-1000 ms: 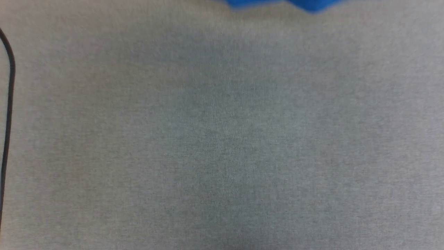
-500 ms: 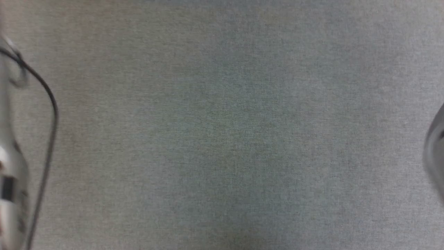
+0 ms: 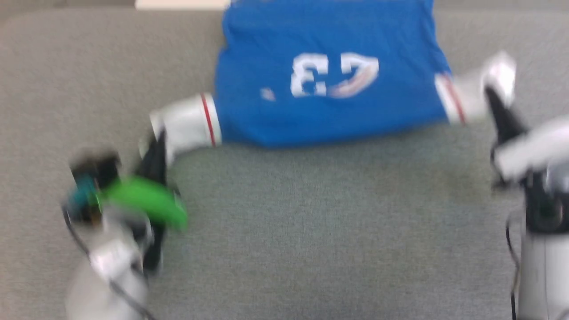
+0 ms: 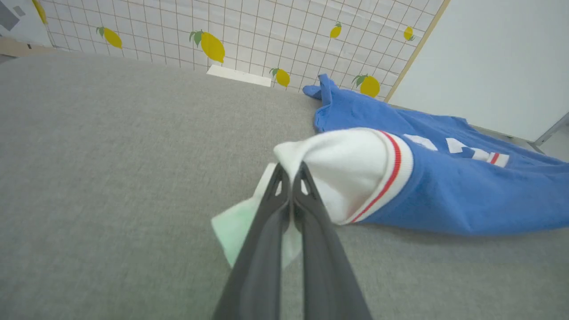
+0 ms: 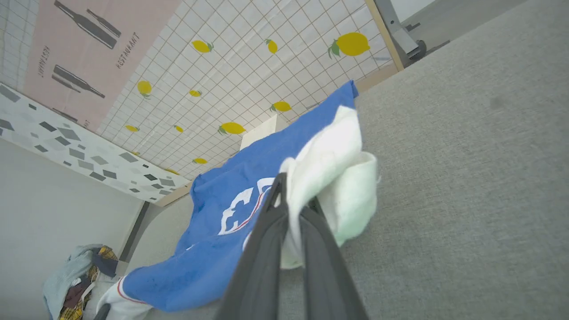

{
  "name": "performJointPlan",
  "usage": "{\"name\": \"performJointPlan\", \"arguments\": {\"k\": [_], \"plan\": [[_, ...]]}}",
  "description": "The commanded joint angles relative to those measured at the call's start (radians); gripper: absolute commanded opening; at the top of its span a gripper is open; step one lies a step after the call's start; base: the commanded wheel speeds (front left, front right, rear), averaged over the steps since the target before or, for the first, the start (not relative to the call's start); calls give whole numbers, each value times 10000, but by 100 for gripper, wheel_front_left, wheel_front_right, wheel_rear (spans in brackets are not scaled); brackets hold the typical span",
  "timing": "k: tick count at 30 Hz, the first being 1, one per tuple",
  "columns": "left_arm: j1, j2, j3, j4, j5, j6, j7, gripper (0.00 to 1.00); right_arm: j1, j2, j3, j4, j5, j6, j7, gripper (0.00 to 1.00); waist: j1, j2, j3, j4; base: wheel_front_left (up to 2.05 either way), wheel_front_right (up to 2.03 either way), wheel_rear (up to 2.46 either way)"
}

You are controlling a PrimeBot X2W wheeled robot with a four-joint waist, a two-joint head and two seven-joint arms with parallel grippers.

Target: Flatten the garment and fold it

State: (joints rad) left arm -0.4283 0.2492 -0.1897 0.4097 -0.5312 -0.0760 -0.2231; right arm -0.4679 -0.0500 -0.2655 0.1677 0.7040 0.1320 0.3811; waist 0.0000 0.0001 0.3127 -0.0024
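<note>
Left gripper point(image 4: 291, 171), right gripper point(image 5: 295, 191) — both clamped on white sleeves point(image 3: 189, 122) of garment point(image 3: 329, 106); flattening step — next, draw sleeves apart, lay flat.

blue garment point(image 3: 329, 66) only partly down on grey surface, white sleeves lifted.

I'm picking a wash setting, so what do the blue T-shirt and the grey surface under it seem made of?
T-shirt: soft matte knit, probably cotton jersey; it drapes and bunches where the left gripper pinches its white sleeve. Grey surface: looks like matte woven cloth or felt-like covering, with a fine speckled weave; exact fibre unclear.
</note>
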Motion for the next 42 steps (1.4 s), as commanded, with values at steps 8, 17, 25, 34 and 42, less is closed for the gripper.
{"name": "performJointPlan", "arguments": {"k": [8, 17, 25, 34, 42], "plan": [[3746, 84, 396, -1456, -712, 897, 669, 0, 3725, -7, -598, -1604, -820, -13, 520, 0, 0, -1, -2245, 4, 0, 0, 0], [6404, 599, 186, -2931, -665, 2295, 2924, 0, 5888, -4, -381, -2261, -1664, -13, 1724, 0, 0, -1, -2904, -63, 0, 0, 0], [6047, 362, -266, -3110, -715, 2210, 3342, 0, 5894, -4, 479, -1590, -3773, -13, 3190, 26, 0, -1, -2797, -68, 0, 0, 0], [5989, 236, -50, -3123, -862, 2152, 2672, 0, 5075, -3, -870, -1962, -1604, -13, 1240, 100, 0, -1, -2688, -189, 0, 0, 0], [6121, 317, 52, -3728, -931, 2269, 2673, 0, 2930, -3, -1456, -1634, -1900, -13, 651, 100, 0, -1, -2067, -384, 0, 0, 0]]}}
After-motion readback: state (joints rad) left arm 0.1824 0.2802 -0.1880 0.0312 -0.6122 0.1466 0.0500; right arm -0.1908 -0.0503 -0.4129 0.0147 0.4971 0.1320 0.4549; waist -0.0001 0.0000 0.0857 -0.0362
